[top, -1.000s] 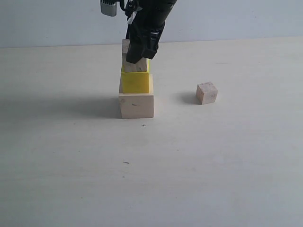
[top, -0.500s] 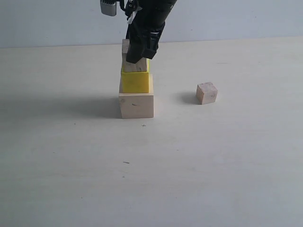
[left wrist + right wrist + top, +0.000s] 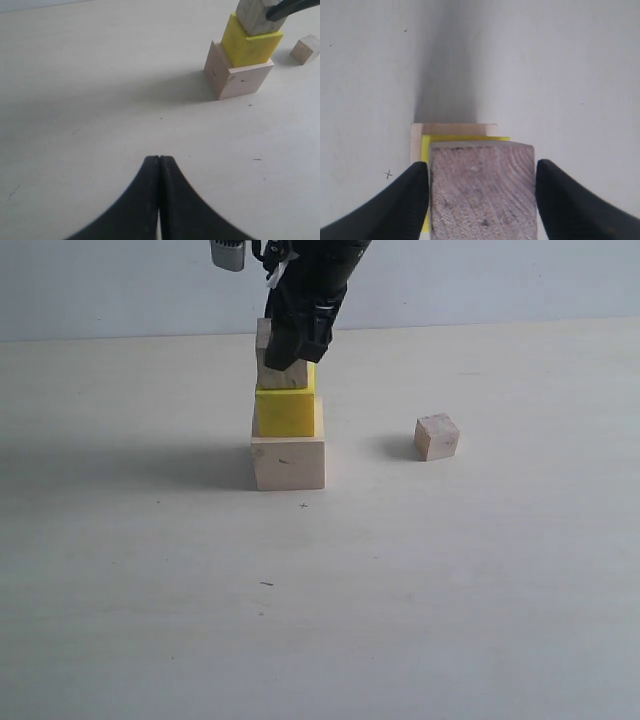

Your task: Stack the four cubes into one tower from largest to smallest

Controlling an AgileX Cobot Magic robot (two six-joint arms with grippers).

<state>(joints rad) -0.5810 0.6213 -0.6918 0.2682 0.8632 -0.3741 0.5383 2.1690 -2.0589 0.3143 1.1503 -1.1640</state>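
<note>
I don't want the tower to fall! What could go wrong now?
The right arm's jaws flank the grainy wood cube very closely, so lifting away could drag or tip it off the yellow cube. In the exterior view it seems to sit nearer the yellow cube's left edge, not centred, so the tower may get wobbly. The smallest cube lies on the table; placing it could nudge the tower.
</note>
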